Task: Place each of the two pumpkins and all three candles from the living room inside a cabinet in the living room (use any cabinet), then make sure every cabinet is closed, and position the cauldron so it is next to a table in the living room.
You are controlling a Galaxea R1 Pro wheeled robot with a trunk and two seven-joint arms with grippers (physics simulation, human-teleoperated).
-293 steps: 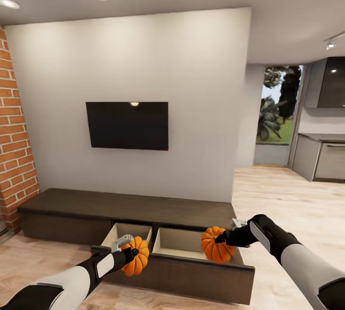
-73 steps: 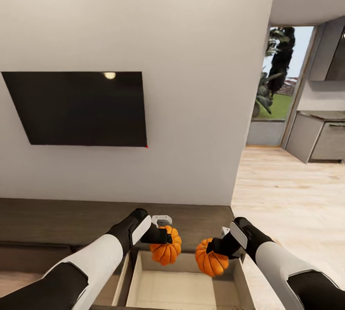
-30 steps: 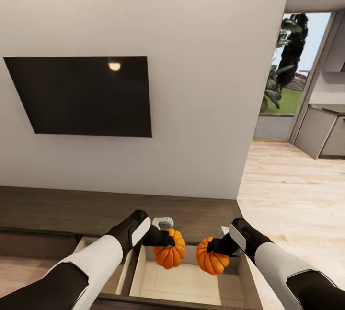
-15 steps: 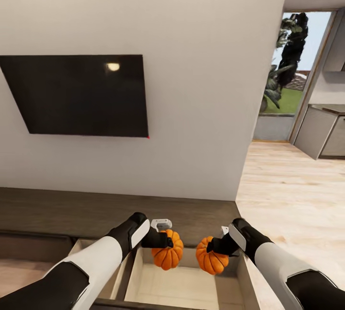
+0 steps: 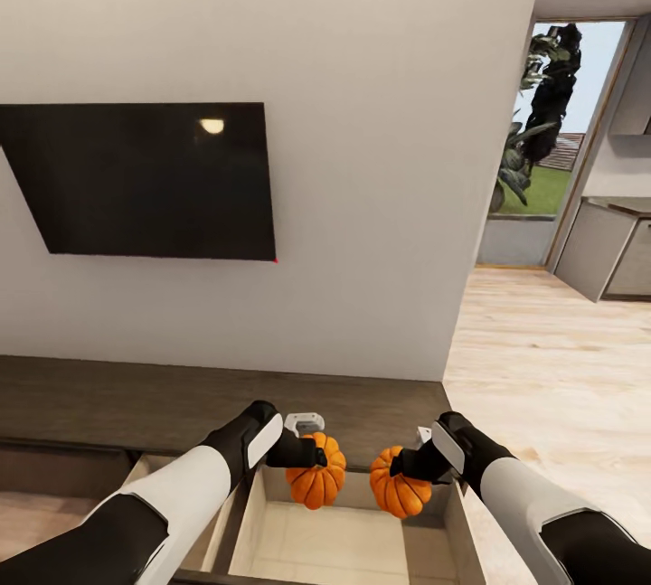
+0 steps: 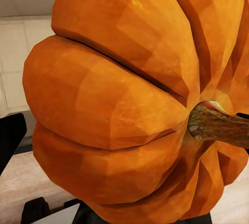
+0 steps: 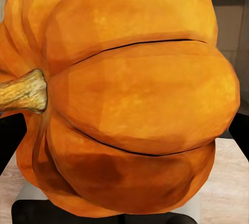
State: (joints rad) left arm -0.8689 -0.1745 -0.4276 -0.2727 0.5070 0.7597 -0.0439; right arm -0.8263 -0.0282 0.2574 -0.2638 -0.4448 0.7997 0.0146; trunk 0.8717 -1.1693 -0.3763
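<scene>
Claws grasp one pumpkin each [image 5: 316, 475] [image 5: 399, 482], apart, above the open cabinet drawer [image 5: 344, 544].

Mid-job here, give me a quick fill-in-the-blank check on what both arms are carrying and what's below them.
1. Each gripper, the left gripper and the right gripper, is shut on an orange ____.
2. Both are held above an open ____ with a pale interior.
3. That compartment belongs to the dark-brown cabinet below the wall-mounted ____.

Missing words: pumpkin; drawer; TV
</scene>
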